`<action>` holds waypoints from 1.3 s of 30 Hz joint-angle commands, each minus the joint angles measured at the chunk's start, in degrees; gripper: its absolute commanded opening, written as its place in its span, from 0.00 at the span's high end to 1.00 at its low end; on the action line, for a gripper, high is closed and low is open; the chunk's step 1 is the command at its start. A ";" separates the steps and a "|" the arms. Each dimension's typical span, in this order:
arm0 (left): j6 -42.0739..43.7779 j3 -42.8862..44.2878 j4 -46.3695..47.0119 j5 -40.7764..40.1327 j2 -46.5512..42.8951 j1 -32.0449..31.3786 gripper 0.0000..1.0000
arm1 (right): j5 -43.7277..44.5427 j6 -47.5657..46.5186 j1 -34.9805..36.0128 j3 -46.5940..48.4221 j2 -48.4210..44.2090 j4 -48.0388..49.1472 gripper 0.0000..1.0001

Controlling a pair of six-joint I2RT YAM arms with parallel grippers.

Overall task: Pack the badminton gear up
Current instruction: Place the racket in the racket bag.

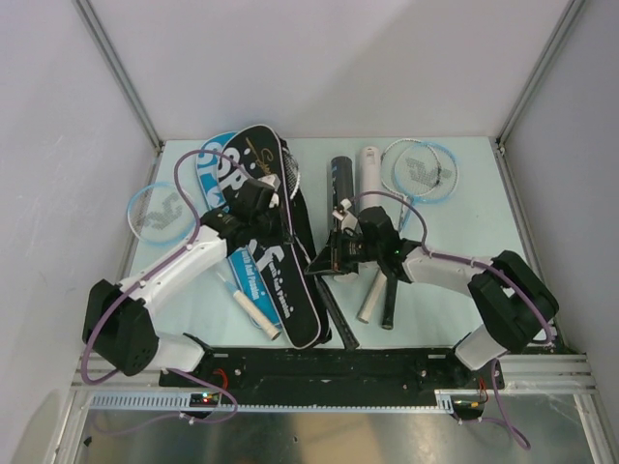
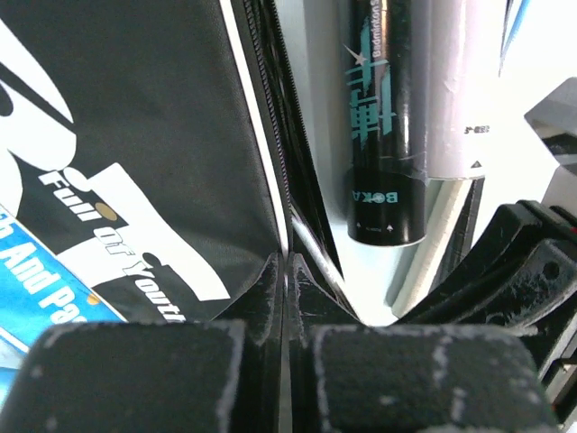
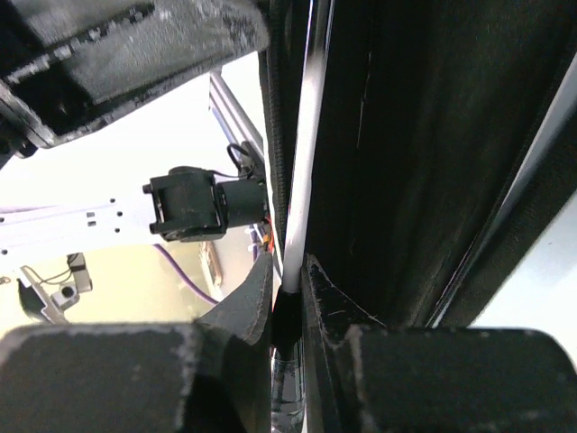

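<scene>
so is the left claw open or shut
shut: the left claw pinches the thin zip edge of the black racket cover, pads almost touching

- The top external camera hangs above and behind the arm bases. It looks down and forward, far enough back to take in the whole pale green table (image 1: 464, 227).
- The left wrist camera sits just behind the left gripper (image 2: 286, 271). It looks out between the black padded fingers (image 2: 135, 379), very close to the black racket cover with white lettering (image 2: 135, 108). It faces a glossy black tube (image 2: 383, 117) and a white tube (image 2: 451, 90).
- The right wrist camera sits likewise behind the right gripper (image 3: 287, 280). It is pressed close along the cover's dark edge (image 3: 406, 135) and faces the silver shaft of a racket held between the fingers.
- All three views share the black racket cover (image 1: 280, 280).
- The top view also shows both tubes (image 1: 340, 179) (image 1: 369, 174) and both grippers (image 1: 253, 208) (image 1: 334, 256).
</scene>
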 commanded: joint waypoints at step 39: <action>-4.16 -4.83 1.83 -3.21 -5.17 4.92 0.70 | 5.39 -7.95 2.13 12.33 14.90 17.27 1.00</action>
